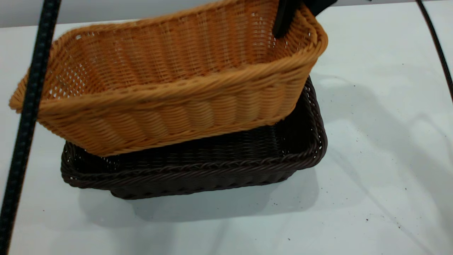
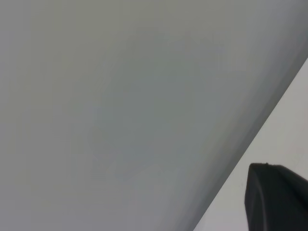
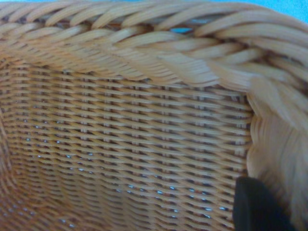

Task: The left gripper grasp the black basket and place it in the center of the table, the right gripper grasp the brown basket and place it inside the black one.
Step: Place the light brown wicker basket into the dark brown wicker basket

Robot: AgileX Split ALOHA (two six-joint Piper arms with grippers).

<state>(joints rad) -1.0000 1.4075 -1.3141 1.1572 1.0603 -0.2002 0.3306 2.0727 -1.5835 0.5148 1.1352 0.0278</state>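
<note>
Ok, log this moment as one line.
right gripper: shut on orange-tan woven basket rim | basket: tilted, partly above dark woven basket | white table | left gripper: away from baskets

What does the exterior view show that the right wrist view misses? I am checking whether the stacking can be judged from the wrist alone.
Only the exterior view shows the black basket on the white table, with the brown basket tilted above it, partly inside. Only the right wrist view shows the brown basket's inner weave and braided rim up close. Both show the brown basket and a finger of the right gripper at its rim.
</note>
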